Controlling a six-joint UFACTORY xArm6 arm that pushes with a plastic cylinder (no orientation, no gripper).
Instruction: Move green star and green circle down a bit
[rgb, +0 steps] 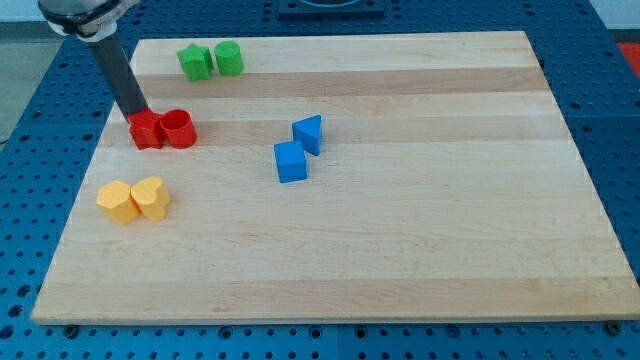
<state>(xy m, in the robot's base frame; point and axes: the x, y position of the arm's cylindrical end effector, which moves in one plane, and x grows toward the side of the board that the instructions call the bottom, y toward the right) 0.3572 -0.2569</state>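
Near the table (400, 260) top-left edge, your green star (195, 62) touching green circle (229, 58), my tip (137, 115) below them at the red star (147, 130), no hand on the rod

Eight blocks sat on one wooden board (400, 250), two of each colour. There were two green ones: a star (195, 62) and a circle (229, 58). There were two red ones: a star-like block (147, 131) and a round one (179, 129). There were two blue ones: a cube (291, 162) and a triangle (309, 134). There were two yellow ones: a hexagon-like block (116, 202) and a heart-like one (151, 197). One rod stood over the board, with one tip (136, 115).
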